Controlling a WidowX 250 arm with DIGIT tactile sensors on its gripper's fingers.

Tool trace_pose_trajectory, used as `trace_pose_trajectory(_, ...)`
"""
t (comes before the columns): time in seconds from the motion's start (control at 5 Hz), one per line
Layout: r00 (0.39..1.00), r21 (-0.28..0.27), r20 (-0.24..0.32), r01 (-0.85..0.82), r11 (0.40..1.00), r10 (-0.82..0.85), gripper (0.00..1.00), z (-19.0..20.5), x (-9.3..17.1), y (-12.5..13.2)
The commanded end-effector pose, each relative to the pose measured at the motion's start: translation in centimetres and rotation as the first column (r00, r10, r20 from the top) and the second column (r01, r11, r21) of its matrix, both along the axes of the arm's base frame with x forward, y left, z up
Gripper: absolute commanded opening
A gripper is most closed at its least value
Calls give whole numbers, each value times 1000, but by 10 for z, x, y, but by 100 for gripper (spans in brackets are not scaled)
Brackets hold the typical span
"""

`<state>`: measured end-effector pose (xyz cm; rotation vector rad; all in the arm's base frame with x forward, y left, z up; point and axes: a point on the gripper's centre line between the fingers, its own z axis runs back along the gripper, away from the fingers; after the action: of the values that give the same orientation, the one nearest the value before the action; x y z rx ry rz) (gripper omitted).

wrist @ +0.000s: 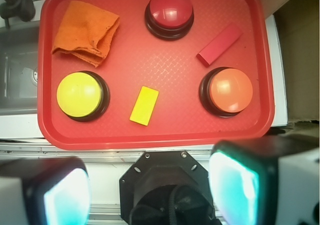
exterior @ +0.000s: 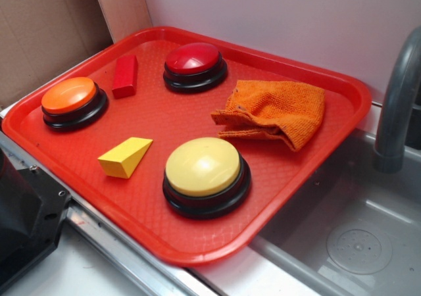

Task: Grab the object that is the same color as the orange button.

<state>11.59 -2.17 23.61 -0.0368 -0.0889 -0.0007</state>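
Cloth point(exterior: 276, 112) is nubby orange terry, soft and matt. Orange button point(exterior: 69, 95) has a glossy plastic dome on a shiny black base. Tray point(exterior: 197, 243) is red plastic with a fine textured bottom. Faucet point(exterior: 398, 98) looks like dull grey metal.

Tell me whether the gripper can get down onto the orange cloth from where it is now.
Probably yes. The orange cloth lies uncovered in a corner of the tray, apart from the yellow button, and the gripper is open with nothing between.

A pale wall point(exterior: 276, 20) rises behind; a grey sink point(exterior: 348, 230) with a faucet point(exterior: 398, 105) sits across the tray from brown cardboard point(exterior: 46, 33).
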Motion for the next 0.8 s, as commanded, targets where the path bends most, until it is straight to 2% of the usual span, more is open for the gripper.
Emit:
trace_pose_trajectory(0.0, 1000, 0, 0, 0, 1000, 0, 100, 0, 0, 0)
trace_pose_trajectory(0.2, 963, 95, 108, 236, 967, -246, 100, -13, 48, -20)
trace_pose_trajectory(0.4, 895, 171, 174, 383, 908, -410, 100, -36, 81, -38)
trace_pose_trajectory(0.6, 861, 186, 154, 456, 870, -484, 100, -75, 109, -53)
